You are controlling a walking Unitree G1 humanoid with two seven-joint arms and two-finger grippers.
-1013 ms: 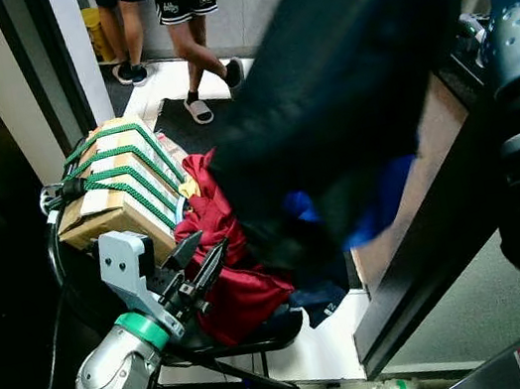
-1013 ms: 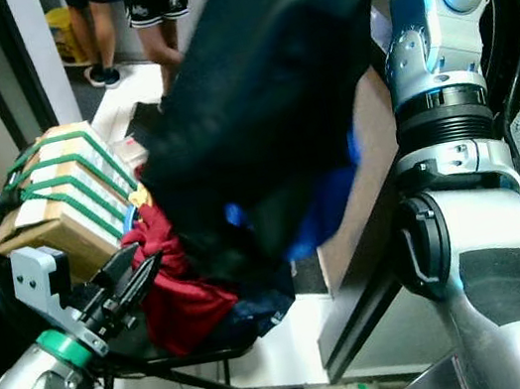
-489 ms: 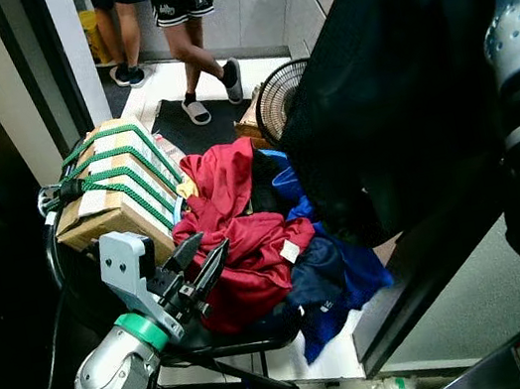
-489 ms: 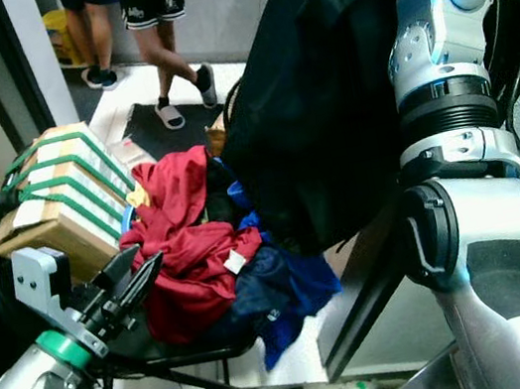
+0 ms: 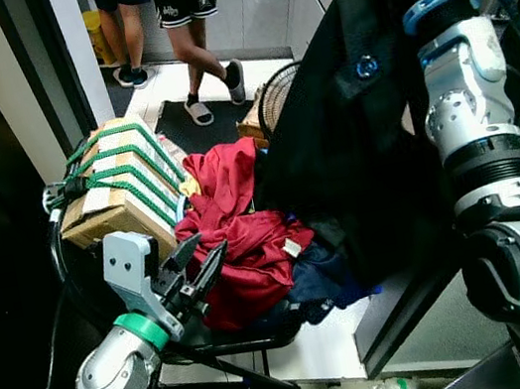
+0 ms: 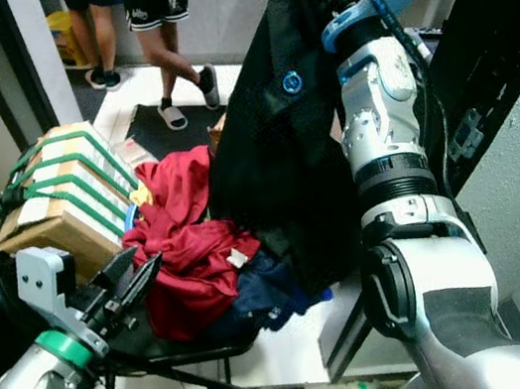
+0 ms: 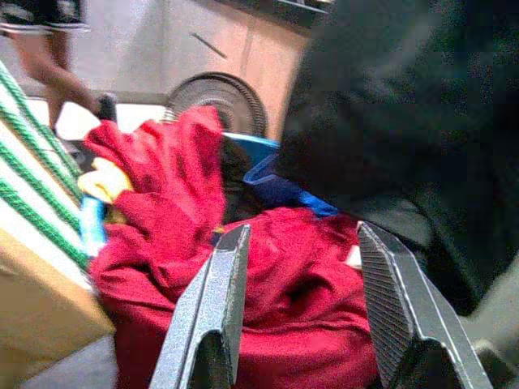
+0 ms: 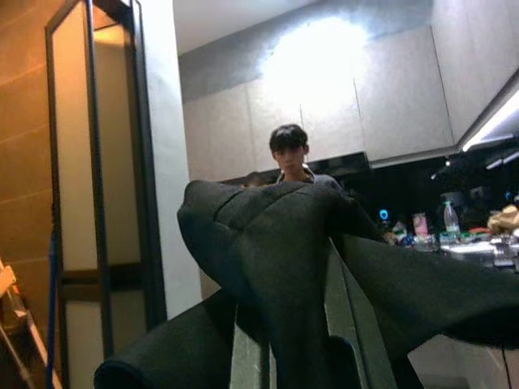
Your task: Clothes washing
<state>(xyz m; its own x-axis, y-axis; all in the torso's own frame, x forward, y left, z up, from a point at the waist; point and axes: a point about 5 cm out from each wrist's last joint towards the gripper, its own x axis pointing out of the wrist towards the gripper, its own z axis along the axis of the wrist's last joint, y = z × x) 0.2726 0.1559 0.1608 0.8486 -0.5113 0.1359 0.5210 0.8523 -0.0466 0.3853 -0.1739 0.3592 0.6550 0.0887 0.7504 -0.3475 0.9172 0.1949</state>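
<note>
A narrow passage with a white tiled floor [image 5: 311, 342] runs between a dark door frame on the robot's left and a dark panel on its right, with pale cabinet fronts at the far end. Nearest, the left end effector [image 5: 196, 269] hovers low with its two black fingers spread apart and nothing between them, tips aimed at the red garment [image 5: 246, 257] just ahead of it. That red garment lies heaped on a black-framed chair [image 5: 236, 342], touching a dark blue garment [image 5: 329, 273] on the side toward the right arm. Just beside the left end effector, on its outer side, a cardboard box [image 5: 114, 195] bound with green cords rests tilted against the pile. Across from it, the right arm [image 6: 385, 132] is raised high, and the right end effector [image 8: 280, 356] is closed on the black garment [image 5: 358, 147], which is lifted clear of the chair and hangs as a broad dark sheet (a small blue button shows on it) draped over the fingers. Beyond the pile stands a round fan [image 5: 276, 101], partly hidden by the black garment. Farthest off, two people's legs [image 5: 197, 39] in dark shorts and slippers stand on the floor near a dark mat [image 5: 193, 126]
</note>
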